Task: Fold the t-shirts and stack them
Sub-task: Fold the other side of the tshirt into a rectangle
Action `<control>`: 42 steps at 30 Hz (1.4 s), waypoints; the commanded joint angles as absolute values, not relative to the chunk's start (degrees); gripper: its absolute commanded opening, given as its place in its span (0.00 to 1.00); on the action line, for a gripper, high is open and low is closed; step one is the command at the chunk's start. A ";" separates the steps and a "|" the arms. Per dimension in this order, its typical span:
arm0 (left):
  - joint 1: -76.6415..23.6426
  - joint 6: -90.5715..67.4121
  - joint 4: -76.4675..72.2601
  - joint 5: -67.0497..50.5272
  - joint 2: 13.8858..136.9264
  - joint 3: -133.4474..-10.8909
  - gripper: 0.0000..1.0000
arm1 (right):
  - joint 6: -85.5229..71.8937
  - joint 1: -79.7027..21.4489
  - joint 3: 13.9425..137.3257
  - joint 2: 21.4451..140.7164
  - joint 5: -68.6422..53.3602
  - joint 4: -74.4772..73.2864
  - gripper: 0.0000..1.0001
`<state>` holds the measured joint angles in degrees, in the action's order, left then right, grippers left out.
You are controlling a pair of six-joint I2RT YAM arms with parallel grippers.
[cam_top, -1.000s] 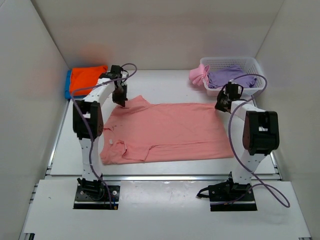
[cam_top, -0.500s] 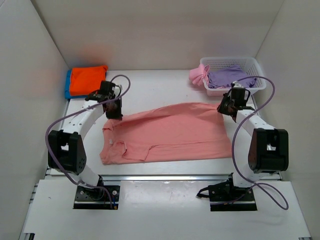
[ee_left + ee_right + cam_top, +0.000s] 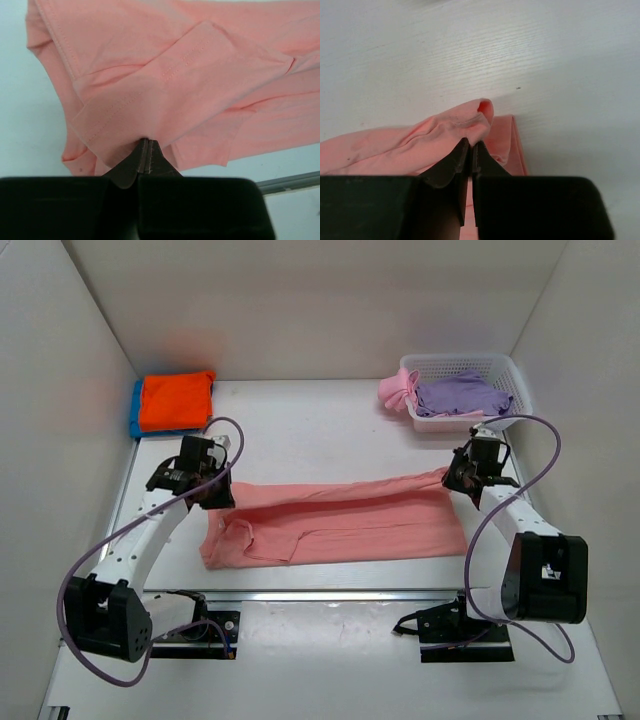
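A salmon-pink t-shirt (image 3: 340, 520) lies across the middle of the table, its far long edge lifted and drawn toward the near edge. My left gripper (image 3: 216, 492) is shut on the sleeve end of that edge; in the left wrist view the cloth (image 3: 165, 75) hangs from the closed tips (image 3: 146, 142). My right gripper (image 3: 452, 478) is shut on the hem corner, with a bunch of pink cloth (image 3: 455, 130) pinched at its tips (image 3: 471, 145). A folded orange t-shirt (image 3: 175, 398) rests on a blue one (image 3: 134, 412) at the back left.
A white lattice basket (image 3: 505, 368) at the back right holds a lavender t-shirt (image 3: 460, 392), and a brighter pink t-shirt (image 3: 397, 390) hangs over its left rim. White walls enclose the table on three sides. A metal rail (image 3: 330, 592) runs along the near edge.
Both grippers have pulled the shirt's far edge toward the near side, so the spread shirt now shows as a narrower band. Both arms have swung up and outward.
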<state>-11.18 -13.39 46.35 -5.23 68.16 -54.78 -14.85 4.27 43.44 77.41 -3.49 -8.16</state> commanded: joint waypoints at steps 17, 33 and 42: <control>-9.84 -15.12 45.53 -5.71 63.11 -44.65 0.07 | -19.24 9.14 38.15 62.94 -2.90 -16.00 0.23; -10.46 -15.47 43.68 -7.12 64.78 -43.86 0.03 | -21.80 7.39 48.86 78.56 -6.51 -20.48 0.30; -10.46 -15.47 43.33 -7.56 65.48 -43.24 0.03 | -21.80 5.36 50.36 82.44 -3.61 -21.89 0.32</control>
<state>-10.35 -15.35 44.51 -6.52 65.56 -43.83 -21.45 5.91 47.64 82.37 -5.39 -21.65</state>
